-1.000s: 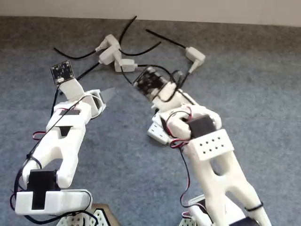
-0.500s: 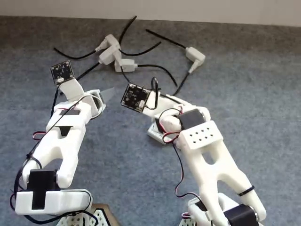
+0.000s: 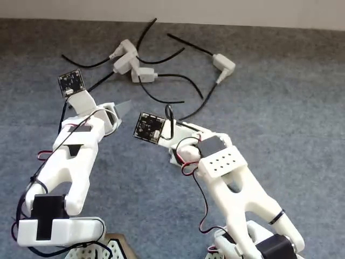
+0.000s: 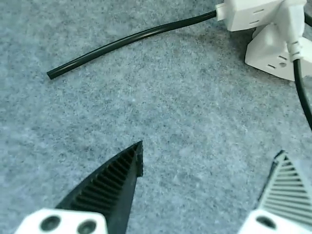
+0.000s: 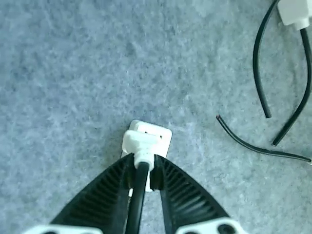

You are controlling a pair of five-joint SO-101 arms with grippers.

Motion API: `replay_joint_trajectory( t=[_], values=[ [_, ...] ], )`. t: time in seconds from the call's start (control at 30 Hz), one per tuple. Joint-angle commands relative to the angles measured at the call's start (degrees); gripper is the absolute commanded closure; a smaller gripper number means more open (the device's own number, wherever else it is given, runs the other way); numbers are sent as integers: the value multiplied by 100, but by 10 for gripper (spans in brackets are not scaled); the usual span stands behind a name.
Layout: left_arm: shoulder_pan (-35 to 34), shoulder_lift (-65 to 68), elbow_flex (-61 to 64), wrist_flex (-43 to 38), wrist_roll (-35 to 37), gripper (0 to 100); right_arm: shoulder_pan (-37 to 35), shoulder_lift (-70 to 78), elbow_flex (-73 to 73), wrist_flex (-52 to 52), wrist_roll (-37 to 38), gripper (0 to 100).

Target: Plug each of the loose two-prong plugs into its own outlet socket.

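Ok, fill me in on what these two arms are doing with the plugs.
The right gripper is shut on a white plug, holding it against a white socket on the grey carpet; whether the prongs are fully in is unclear. The left gripper hangs open over bare carpet near a cluster of white plugs and sockets with black cords.

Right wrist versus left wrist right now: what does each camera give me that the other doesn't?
Right wrist view: the right gripper shut on a white two-prong plug, which sits at a white outlet socket on the carpet; I cannot tell if it is fully seated. Left wrist view: the left gripper open above bare carpet, with two white outlet sockets and a cut cord end beyond it. Both: grey carpet and loose black cords.
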Motion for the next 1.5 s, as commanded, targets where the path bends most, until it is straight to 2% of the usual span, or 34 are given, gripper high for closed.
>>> replay_joint_trajectory(
  t=[0.0, 0.23, 0.37, 0.63, 0.93, 1.47],
  values=[
    [75, -22, -215, 18, 18, 604, -22, -101, -13, -215, 62, 991],
    [75, -22, -224, 18, 18, 604, -40, -277, -286, -136, 132, 991],
    [84, -22, -224, 18, 18, 604, -22, -295, -576, 347, 352, 991],
    [171, -22, -224, 18, 9, 604, 277, -286, -734, 444, 325, 991],
    [163, -22, -224, 18, 9, 604, 251, -277, -444, 66, -475, 991],
    [163, -22, -224, 18, 9, 604, 198, -277, 31, 75, -510, 991]
  ],
)
